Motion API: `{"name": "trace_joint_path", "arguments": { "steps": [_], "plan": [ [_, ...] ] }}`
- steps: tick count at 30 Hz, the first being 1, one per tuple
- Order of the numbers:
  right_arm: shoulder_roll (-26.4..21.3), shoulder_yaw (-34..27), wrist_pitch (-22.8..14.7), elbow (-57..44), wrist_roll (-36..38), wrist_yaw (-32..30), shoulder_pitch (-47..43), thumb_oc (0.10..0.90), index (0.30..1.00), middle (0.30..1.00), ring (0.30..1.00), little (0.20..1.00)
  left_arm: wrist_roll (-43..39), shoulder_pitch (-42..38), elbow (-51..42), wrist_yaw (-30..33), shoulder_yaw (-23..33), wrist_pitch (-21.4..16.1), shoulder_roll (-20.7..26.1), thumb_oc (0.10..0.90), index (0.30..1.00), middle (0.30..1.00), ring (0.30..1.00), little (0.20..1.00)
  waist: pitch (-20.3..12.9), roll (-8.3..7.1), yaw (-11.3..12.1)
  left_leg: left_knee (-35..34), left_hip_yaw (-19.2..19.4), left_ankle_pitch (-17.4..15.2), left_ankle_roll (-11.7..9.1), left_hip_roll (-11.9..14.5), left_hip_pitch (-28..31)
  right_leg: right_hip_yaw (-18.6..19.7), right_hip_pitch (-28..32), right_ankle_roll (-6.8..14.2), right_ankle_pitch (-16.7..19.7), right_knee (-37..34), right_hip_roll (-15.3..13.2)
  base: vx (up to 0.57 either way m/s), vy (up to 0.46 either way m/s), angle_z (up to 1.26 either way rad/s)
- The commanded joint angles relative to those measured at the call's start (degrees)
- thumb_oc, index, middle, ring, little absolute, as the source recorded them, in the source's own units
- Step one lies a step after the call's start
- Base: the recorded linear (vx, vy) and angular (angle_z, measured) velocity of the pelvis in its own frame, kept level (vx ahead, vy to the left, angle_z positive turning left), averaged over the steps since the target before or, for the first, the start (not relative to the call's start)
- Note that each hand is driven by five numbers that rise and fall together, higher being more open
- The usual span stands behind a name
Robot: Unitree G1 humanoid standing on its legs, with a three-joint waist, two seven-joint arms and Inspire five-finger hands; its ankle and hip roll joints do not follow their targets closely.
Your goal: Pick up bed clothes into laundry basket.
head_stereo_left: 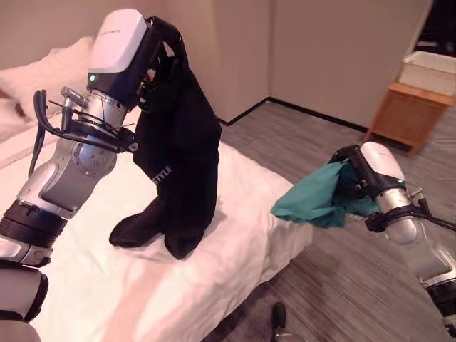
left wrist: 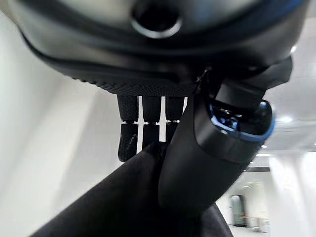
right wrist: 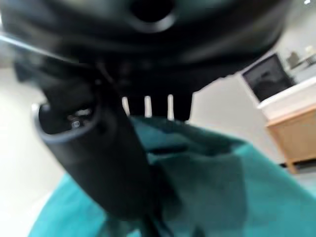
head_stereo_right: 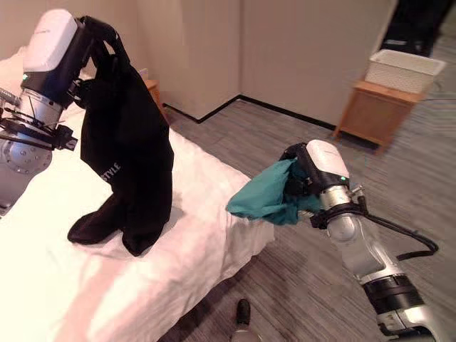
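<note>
Above the bed (head_stereo_left: 235, 214), the left hand (head_stereo_left: 162, 35) pinches a black garment (head_stereo_left: 178, 157) (its hem touching the sheet); beside the bed, the right hand (head_stereo_right: 299, 171) clutches a teal cloth (head_stereo_right: 263, 196).

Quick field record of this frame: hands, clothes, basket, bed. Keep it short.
left robot hand: raised above the bed, fingers and thumb pinching the black garment
black garment: hangs from the left hand, lower end resting on the bed
right robot hand: out past the bed edge, over the floor, shut on the teal garment
teal garment: bunched, fully lifted, apart from the bed
bed: white sheet, rumpled near the edge
laundry basket: white, on a wooden side table by the wall, apart from both hands
</note>
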Motion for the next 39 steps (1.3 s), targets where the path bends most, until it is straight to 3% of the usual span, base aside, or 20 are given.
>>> {"name": "trace_joint_path", "arguments": {
  "steps": [1, 2, 3, 4, 6, 9, 12, 14, 15, 17, 19, 22, 25, 26, 30, 31, 32, 34, 36, 39],
  "plan": [
    [-2.32, -2.24, -2.89, -5.91, -1.30, -3.14, -11.04, 0.400, 0.300, 0.300, 0.300, 0.300, -3.64, -2.22, 1.65, 3.86, 7.79, -0.14, -1.06, 0.400, 0.300, 0.300, 0.300, 0.300, -10.63, -2.53, 2.72, -6.65, -5.37, 8.61, -3.69, -0.27, -7.39, 1.86, 19.06, 7.29, 12.40, -23.18, -10.19, -0.28, -0.246, -0.70],
    [-2.13, -1.88, -2.75, -5.76, -1.49, -3.01, -11.46, 0.400, 0.300, 0.300, 0.300, 0.300, -4.19, -0.98, 1.20, 3.75, 8.72, -0.46, -1.51, 0.400, 0.300, 0.300, 0.300, 0.300, -11.26, -2.22, 3.59, -6.71, -4.86, 9.48, -4.06, 0.25, -8.19, 0.88, 19.68, 7.61, 14.12, -24.27, -12.49, -0.16, -0.174, -0.44],
    [-2.21, -1.66, -2.72, -5.76, -1.51, -3.00, -11.50, 0.400, 0.300, 0.300, 0.300, 0.300, -4.20, -0.51, 1.00, 3.69, 9.07, -0.47, -1.58, 0.400, 0.300, 0.300, 0.300, 0.300, -11.44, -2.17, 3.64, -6.71, -4.75, 9.37, -4.04, 0.08, -8.17, 0.92, 19.82, 7.77, 14.30, -24.67, -12.62, -0.18, -0.350, -0.51],
    [-2.24, -1.64, -2.34, -6.09, -2.43, -1.97, -10.82, 0.400, 0.300, 0.300, 0.300, 0.300, -6.96, 5.58, -1.52, 2.60, 13.29, -1.24, -3.45, 0.400, 0.300, 0.300, 0.300, 0.300, -12.82, -1.96, 5.18, -6.68, -3.64, 9.84, -5.30, 1.27, -9.05, -1.25, 21.36, 8.70, 18.23, -27.60, -16.85, -0.16, -0.394, -0.55],
    [-2.61, -1.69, -1.83, -6.26, -2.94, -0.92, -9.80, 0.400, 0.300, 0.300, 0.300, 0.300, -10.94, 12.08, -3.67, 1.27, 16.88, -2.16, -7.93, 0.400, 0.300, 0.300, 0.300, 0.300, -13.51, -2.08, 5.75, -6.69, -2.09, 10.71, -6.75, 3.25, -9.66, -2.98, 22.79, 8.70, 18.90, -32.21, -17.52, -0.18, -0.458, -0.98],
    [-4.22, -2.29, -1.39, -6.72, -1.95, -0.36, -9.37, 0.400, 0.300, 0.300, 0.300, 0.300, -13.97, 14.37, -2.19, 0.62, 16.46, -1.92, -12.64, 0.400, 0.300, 0.300, 0.300, 0.300, -13.44, -2.14, 4.82, -6.74, -0.38, 13.29, -9.02, 7.00, -11.82, -3.08, 23.93, 8.70, 13.53, -38.09, -13.48, -0.14, -0.421, -0.52],
    [-7.06, -1.30, -1.63, -7.16, 0.17, -0.49, -11.54, 0.400, 0.300, 0.300, 0.300, 0.300, -15.61, 12.44, 2.80, 1.76, 14.55, -1.70, -14.55, 0.400, 0.300, 0.300, 0.300, 0.300, -12.35, -1.42, 3.22, -6.74, -1.03, 15.81, -10.49, 9.71, -14.32, -2.91, 23.49, 8.70, 9.29, -38.84, -9.36, -0.19, -0.362, -0.31],
    [-8.05, 0.02, -2.03, -6.55, 0.96, -0.99, -13.39, 0.400, 0.300, 0.300, 0.300, 0.300, -16.27, 12.02, 4.23, 2.01, 14.35, -1.93, -14.77, 0.400, 0.300, 0.300, 0.300, 0.300, -11.58, -0.83, 2.70, -6.74, -1.88, 16.84, -10.71, 10.27, -15.37, -2.44, 22.77, 8.70, 8.63, -38.85, -7.86, -0.17, -0.227, -0.80],
    [-8.44, 2.03, -2.37, -5.36, 2.05, -1.73, -16.14, 0.400, 0.300, 0.300, 0.300, 0.300, -16.88, 11.55, 5.60, 2.40, 14.26, -1.93, -14.39, 0.400, 0.300, 0.300, 0.300, 0.300, -10.25, -0.37, 2.70, -6.74, -6.03, 16.89, -10.64, 9.49, -16.96, -2.17, 21.76, 8.70, 7.70, -38.84, -6.28, -0.16, -0.198, -0.59],
    [-8.54, 3.77, -2.49, -3.59, 2.82, -2.87, -18.64, 0.400, 0.300, 0.300, 0.300, 0.300, -17.17, 10.59, 6.56, 2.81, 14.20, -2.14, -13.16, 0.400, 0.300, 0.300, 0.300, 0.300, -8.34, -0.79, 3.53, -6.74, -16.09, 15.62, -10.18, 5.48, -18.94, -1.34, 20.52, 7.85, 7.21, -38.79, -4.24, -0.15, -0.269, -0.55],
    [-8.50, 3.23, -2.21, -3.39, 2.27, -3.28, -18.91, 0.400, 0.300, 0.300, 0.300, 0.300, -17.18, 10.25, 6.19, 2.80, 15.25, -1.97, -10.65, 0.400, 0.300, 0.300, 0.300, 0.300, -7.85, -1.01, 3.63, -6.74, -20.13, 14.14, -9.03, 2.25, -19.67, -1.19, 19.17, 7.38, 7.99, -38.85, -1.94, -0.11, -0.259, -0.49],
    [-7.50, 2.51, -2.08, -3.75, 2.37, -4.10, -18.00, 0.400, 0.300, 0.300, 0.300, 0.300, -17.79, 8.65, 6.04, 3.68, 15.84, -2.37, -8.81, 0.400, 0.300, 0.300, 0.300, 0.300, -8.64, -1.01, 3.61, -6.74, -17.99, 11.82, -7.14, -0.29, -17.98, -1.22, 17.92, 7.95, 8.85, -38.85, -0.47, -0.06, -0.152, -0.40],
    [-6.68, 1.79, -1.78, -3.42, 2.24, -4.73, -16.96, 0.400, 0.300, 0.300, 0.300, 0.300, -17.47, 6.51, 5.89, 4.00, 14.33, -2.45, -9.91, 0.400, 0.300, 0.300, 0.300, 0.300, -8.30, -1.20, 3.89, -6.74, -16.42, 9.76, -5.18, -2.29, -15.47, -0.44, 17.50, 7.80, 9.16, -38.85, 0.22, -0.03, -0.048, -0.43],
    [-6.75, 1.70, -1.55, -2.27, 0.58, -4.76, -16.54, 0.400, 0.300, 0.300, 0.300, 0.300, -16.61, 4.29, 6.06, 3.85, 12.46, -2.09, -11.23, 0.400, 0.300, 0.300, 0.300, 0.300, -8.10, -0.79, 2.99, -6.74, -14.69, 8.70, -4.15, -3.47, -14.17, -0.10, 17.16, 7.46, 9.17, -38.85, 1.87, 0.04, -0.002, -0.35],
    [-5.23, -3.05, -0.80, -2.32, -0.93, -5.34, -9.67, 0.400, 0.300, 0.300, 0.300, 0.300, -17.54, -4.18, 10.99, 3.85, 6.03, -0.78, -16.21, 0.400, 0.300, 0.300, 0.300, 0.300, -7.79, -1.59, 0.58, -6.74, -13.03, 8.61, -3.47, -3.43, -12.70, -2.03, 19.24, 7.29, 9.08, -37.74, 1.79, 0.09, 0.020, -0.04],
    [-5.38, -5.10, -0.43, -2.66, -2.28, -5.90, -7.54, 0.400, 0.300, 0.300, 0.300, 0.300, -18.37, -6.86, 12.87, 3.70, 3.81, -0.74, -18.23, 0.400, 0.300, 0.300, 0.300, 0.300, -7.11, -2.10, -0.53, -6.74, -12.50, 8.32, -3.07, -3.52, -12.14, -2.60, 18.11, 7.64, 8.69, -33.22, 0.94, 0.01, 0.023, 0.07],
    [-5.38, -5.85, 0.09, -3.13, -3.11, -5.77, -6.92, 0.400, 0.300, 0.300, 0.300, 0.300, -19.20, -8.67, 14.14, 3.65, 2.87, -0.44, -19.65, 0.400, 0.300, 0.300, 0.300, 0.300, -6.07, -2.18, -2.33, -6.74, -12.01, 8.18, -3.33, -2.91, -11.60, -2.53, 15.85, 8.70, 10.56, -28.82, 0.09, -0.08, 0.002, 0.09],
    [-5.60, -6.75, 0.48, -3.21, -4.10, -6.17, -6.17, 0.400, 0.300, 0.300, 0.300, 0.300, -19.92, -12.02, 16.56, 4.01, 0.74, -0.09, -22.12, 0.400, 0.300, 0.300, 0.300, 0.300, -4.85, -2.31, -3.67, -6.74, -11.19, 8.28, -3.93, -1.70, -11.10, -2.53, 12.43, 8.70, 11.71, -23.53, -0.42, -0.08, -0.007, -0.28],
    [-5.61, -7.59, 0.92, -2.45, -5.01, -6.16, -5.00, 0.400, 0.300, 0.300, 0.300, 0.300, -19.08, -14.52, 18.60, 4.48, -0.87, 0.57, -24.36, 0.400, 0.300, 0.300, 0.300, 0.300, -4.89, -2.75, -4.40, -6.74, -11.01, 7.83, -4.31, -1.24, -10.29, -3.75, 11.92, 8.70, 11.73, -24.38, -2.47, 0.03, -0.002, -0.54],
    [-7.05, -7.54, 0.85, -0.95, -5.51, -7.26, -6.47, 0.400, 0.300, 0.300, 0.300, 0.300, -17.87, -18.90, 21.77, 5.01, -3.74, 0.76, -25.18, 0.400, 0.300, 0.300, 0.300, 0.300, -6.31, -4.13, -3.92, -6.74, -10.81, 7.65, -5.30, -0.49, -10.11, -4.92, 14.94, 8.12, 11.77, -33.87, -1.98, 0.11, -0.151, -0.08]
  ]
}}
